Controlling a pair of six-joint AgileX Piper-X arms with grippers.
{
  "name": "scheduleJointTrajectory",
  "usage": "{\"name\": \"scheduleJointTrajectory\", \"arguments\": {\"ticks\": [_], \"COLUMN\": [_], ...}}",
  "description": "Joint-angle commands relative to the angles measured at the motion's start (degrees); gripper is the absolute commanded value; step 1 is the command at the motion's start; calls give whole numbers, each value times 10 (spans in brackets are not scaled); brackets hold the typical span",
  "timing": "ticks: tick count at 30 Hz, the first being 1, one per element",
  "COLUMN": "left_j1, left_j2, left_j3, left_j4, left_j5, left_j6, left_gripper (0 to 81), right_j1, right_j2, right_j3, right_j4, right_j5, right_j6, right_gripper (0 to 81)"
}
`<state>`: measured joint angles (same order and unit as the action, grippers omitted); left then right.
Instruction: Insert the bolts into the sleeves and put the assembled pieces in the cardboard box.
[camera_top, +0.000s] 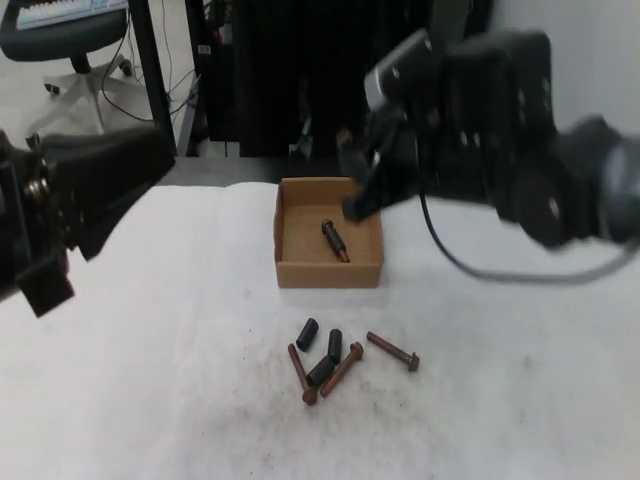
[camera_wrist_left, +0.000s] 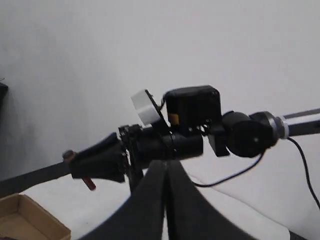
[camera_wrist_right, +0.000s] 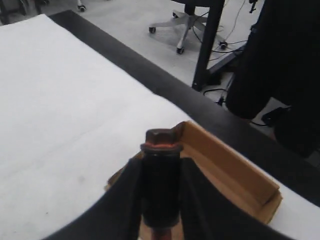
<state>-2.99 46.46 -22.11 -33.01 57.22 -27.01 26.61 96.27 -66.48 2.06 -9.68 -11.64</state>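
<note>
Right wrist view: the right tool (camera_wrist_right: 162, 172) grasps an assembled bolt-and-sleeve piece (camera_wrist_right: 161, 195) over an edge of the cardboard box (camera_wrist_right: 230, 167), the left tool (camera_wrist_left: 166, 175) is clenched empty, so placing is judged in hand, and the next move calls for centring, lowering and releasing.

High view sits behind both arms, well back, looking forward and down over the bench (camera_top: 150, 350). Left wrist view looks past the left gripper (camera_wrist_left: 166, 167) across at the right arm (camera_wrist_left: 185, 142); right wrist view peers down, very close, over its held bolt (camera_wrist_right: 161, 139). All three catch the cardboard box (camera_top: 330, 272).
</note>
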Motion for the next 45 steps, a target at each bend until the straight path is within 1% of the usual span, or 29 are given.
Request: {"name": "scheduleJointTrajectory", "arguments": {"ticks": [1,8,13,21,25,31,36,39,41,43,45], "left_j1": [0,0,0,0,0,0,0,0,0,0,0], "left_j2": [-2,-2,-2,-2,-2,-2,-2,-2,-2,-2,-2], "left_j3": [1,1,1,1,1,1,1,1,1,1,1], "left_j4": [-4,-4,-4,-4,-4,-4,-7,-7,-7,-7,-7], "left_j5": [5,21,20,20,20,20,56,59,59,59,59], "left_j6": [-6,-18,-20,-20,-20,-20,-17,-17,-17,-17,-17], "left_gripper": [3,3,3,3,3,3,3,3,3,3,3], "right_j1": [-10,-26,-27,-27,-27,-27,-27,-27,-27,-27,-27], "right_j2": [32,165,229,261,266,266,266,266,266,266,266], "right_j3": [-44,-192,-248,-254,-254,-254,-254,-254,-254,-254,-254], "right_j4": [30,123,158,166,166,165,165,165,165,165,167], "right_j5": [19,24,24,42,65,65,65,63,53,34,33], "right_j6": [-9,-9,-9,-9,-9,-30,-30,-30,-30,-30,-30], "right_gripper": [8,8,8,8,8,8,8,5,74,183,286]}}
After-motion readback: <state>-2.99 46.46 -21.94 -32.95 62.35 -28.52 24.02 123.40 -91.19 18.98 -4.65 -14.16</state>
